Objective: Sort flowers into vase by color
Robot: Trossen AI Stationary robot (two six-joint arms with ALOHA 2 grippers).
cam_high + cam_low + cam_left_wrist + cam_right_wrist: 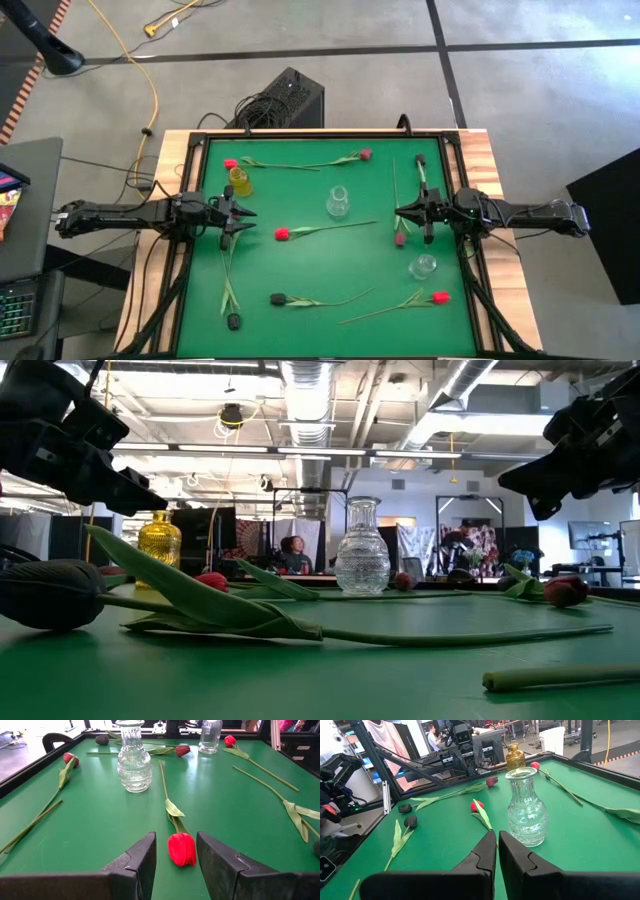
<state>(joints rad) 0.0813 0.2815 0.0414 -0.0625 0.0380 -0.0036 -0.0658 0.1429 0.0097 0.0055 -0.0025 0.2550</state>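
Red tulip (182, 848) lies before the half-open left claw (176, 865): descend squarely, pinch its stem. Right claw (497, 851) waits nearly closed, empty.

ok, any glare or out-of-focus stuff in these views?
Left wrist view: ceiling light glares off the green mat behind the clear vase. Low view: the dark tulip head and nearest stem are soft, bright ceiling lights behind. High view: even light, short shadows. Right wrist view: own fingers blurred, vase sharp.
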